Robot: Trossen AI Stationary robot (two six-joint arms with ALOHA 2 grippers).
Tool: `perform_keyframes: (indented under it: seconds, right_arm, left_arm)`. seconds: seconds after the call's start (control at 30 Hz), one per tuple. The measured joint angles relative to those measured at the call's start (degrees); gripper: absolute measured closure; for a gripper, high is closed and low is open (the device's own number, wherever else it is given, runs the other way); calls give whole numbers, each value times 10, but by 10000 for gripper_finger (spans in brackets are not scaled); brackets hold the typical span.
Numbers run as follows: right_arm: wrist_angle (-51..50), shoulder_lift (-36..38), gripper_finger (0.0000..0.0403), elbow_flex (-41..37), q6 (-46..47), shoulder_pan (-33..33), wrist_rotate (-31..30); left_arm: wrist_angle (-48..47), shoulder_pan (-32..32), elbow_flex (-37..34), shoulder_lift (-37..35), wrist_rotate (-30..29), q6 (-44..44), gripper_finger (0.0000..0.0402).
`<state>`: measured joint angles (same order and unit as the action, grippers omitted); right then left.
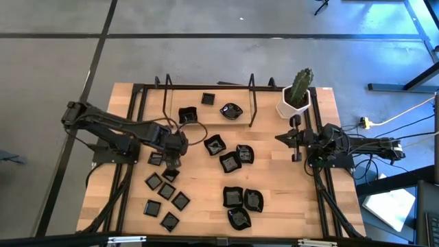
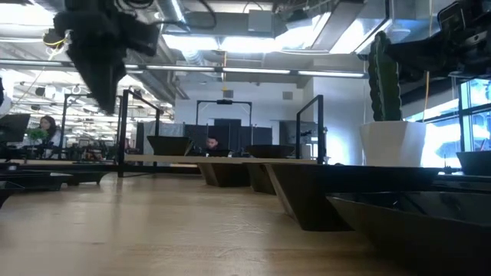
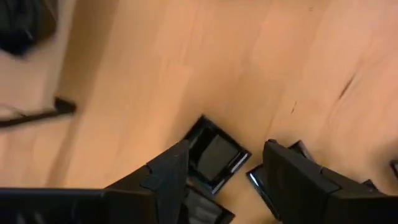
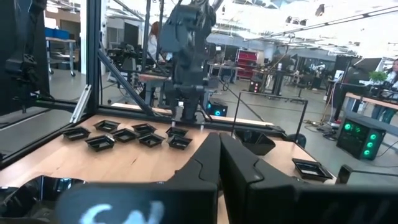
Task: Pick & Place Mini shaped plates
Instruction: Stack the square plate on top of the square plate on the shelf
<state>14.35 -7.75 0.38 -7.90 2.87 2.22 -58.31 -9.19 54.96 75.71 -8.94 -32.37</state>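
Here, small glossy black flat square dish (image 3: 214, 155) is seen on wooden table (image 1: 274, 185) at table's 9 o'clock, beneath left gripper (image 1: 171, 162), fingers half open, empty. Judged light, stiff, slippery; raised rim is best pinched. Right gripper (image 1: 295, 139) is parked, closed, at 3 o'clock.

Mini shaped plates (image 1: 231, 162) are lying scattered on the surface (image 1: 288, 192): small ones grouped toward left front, bigger ones mid & right front, 3 nr back edge. Cactus pot (image 1: 295, 104) is sitting at back right corner.
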Motion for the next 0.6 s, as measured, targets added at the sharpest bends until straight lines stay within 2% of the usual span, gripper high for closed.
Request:
perform_keyframes:
  seconds: [0.17, 0.33, 0.47, 0.6]
  right_arm:
    - [9, 0, 397, 0, 2, 0, 0]
    - [13, 0, 397, 0, 2, 0, 0]
    - [12, 0, 397, 0, 2, 0, 0]
    - [11, 0, 397, 0, 2, 0, 0]
  left_arm:
    - [3, -18, -19, 15, 5, -56, 208]
    - [8, -20, -21, 43, -15, -150, 221]
    - [16, -21, -21, 69, 9, -138, 227]
    - [18, -24, -21, 98, 1, -152, 232]
